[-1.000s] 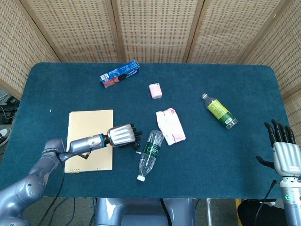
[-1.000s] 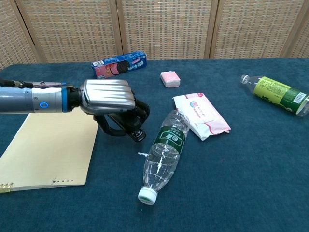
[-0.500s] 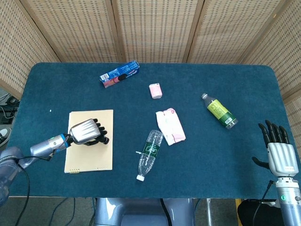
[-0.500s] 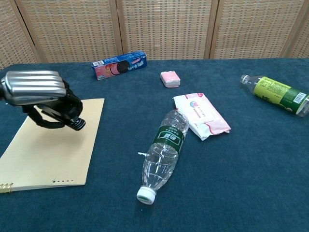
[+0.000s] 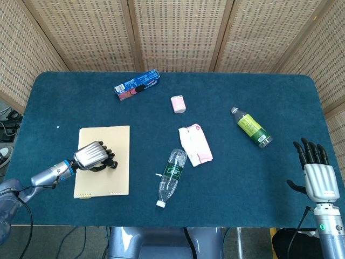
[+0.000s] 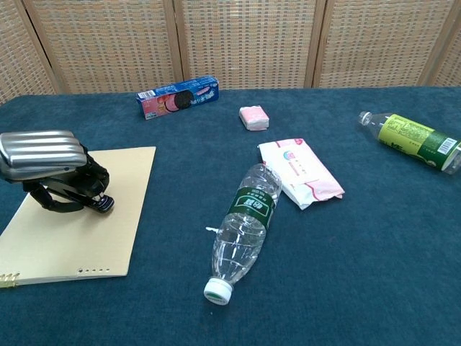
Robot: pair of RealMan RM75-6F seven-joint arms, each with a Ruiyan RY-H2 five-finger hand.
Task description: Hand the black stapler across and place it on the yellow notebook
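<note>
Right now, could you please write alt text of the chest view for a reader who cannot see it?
The robot's left hand holds the black stapler over the flat yellow notebook on the blue cloth table. A clear plastic bottle lies beside a pink tissue pack.

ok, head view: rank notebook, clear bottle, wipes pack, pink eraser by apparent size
1. yellow notebook
2. clear bottle and wipes pack: look similar, too close to rank
3. pink eraser

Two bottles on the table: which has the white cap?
The clear bottle with the green label, beside the tissue pack. The yellow-labelled bottle shows no white cap.
</note>
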